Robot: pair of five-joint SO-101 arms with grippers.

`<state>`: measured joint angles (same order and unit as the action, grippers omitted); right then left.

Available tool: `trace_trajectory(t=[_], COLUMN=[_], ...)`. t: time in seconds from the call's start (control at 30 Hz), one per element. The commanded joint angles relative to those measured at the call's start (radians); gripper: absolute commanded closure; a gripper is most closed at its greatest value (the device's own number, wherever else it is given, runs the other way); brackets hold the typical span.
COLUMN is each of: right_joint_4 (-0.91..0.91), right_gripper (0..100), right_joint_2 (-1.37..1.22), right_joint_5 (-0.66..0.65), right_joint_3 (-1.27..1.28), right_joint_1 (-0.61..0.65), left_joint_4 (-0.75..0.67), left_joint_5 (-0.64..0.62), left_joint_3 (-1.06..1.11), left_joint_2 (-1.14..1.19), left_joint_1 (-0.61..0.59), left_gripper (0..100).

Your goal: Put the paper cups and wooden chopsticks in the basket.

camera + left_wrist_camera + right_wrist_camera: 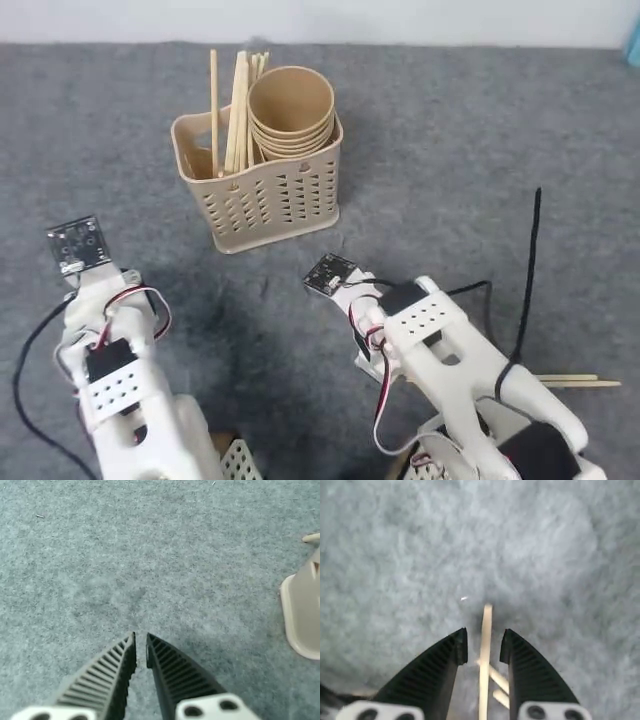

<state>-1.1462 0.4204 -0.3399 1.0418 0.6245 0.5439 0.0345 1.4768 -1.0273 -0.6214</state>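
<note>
Right gripper [483, 647]: jaws apart, straddling one wooden chopstick [486, 622] with a gap on either side, so nothing is pinched yet. The stick's long axis runs along the gripper's own line, and its tip pokes out past the fingertips (a close would squeeze it across its width, which is what you want). Two more chopstick ends [496, 679] lie crossed under it, back toward the palm. You cannot tell whether they touch it, and its rear end is cut off at the frame edge. As I judge it, the risk is taking more than one stick.

Left gripper [141, 642]: jaws drawn in to a sliver, empty, over bare grey mat [125, 555]. A corner of the basket [300, 610] sits near it, off to one side.

Farther out, the basket [270, 210] stands upright ahead of both arms. A nested stack of paper cups [291, 100] is in it, with standing chopsticks [238, 110] beside them. A loose pair of chopsticks [578, 380] lies flat by the right arm's base, half covered by the arm. The right arm is nearer to this pair. You cannot tell from above whether this pair is the one under the jaws.
</note>
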Motion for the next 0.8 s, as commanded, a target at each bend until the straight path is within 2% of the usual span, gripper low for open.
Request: trace_trajectory(t=[0.0,0.13,0.4,0.6,0.7,0.77], right_joint_4=[0.067,0.143,0.048,-0.111,-0.107,-0.033], right_gripper=[88.7,98.9,99.0,99.0,99.0,99.0], right_joint_2=[0.031,0.033,0.127,0.464,0.665,0.782], right_joint_5=[-0.015,-0.015,-0.011,-0.006,-0.006,-0.006], right_joint_3=[0.020,0.058,-0.002,-0.160,-0.238,-0.279], right_joint_1=[0.007,0.007,0.005,0.005,0.013,0.013], left_joint_4=[-0.026,-0.026,-0.026,-0.026,-0.026,-0.026], left_joint_5=[0.011,0.011,0.011,0.011,0.011,0.011], left_joint_3=[-0.004,-0.004,-0.004,-0.004,-0.004,-0.004], left_joint_2=[-0.017,-0.018,-0.018,-0.020,-0.020,-0.020], left_joint_1=[0.005,0.005,0.005,0.005,0.005,0.005], left_gripper=[97,97,97,97,97,97])
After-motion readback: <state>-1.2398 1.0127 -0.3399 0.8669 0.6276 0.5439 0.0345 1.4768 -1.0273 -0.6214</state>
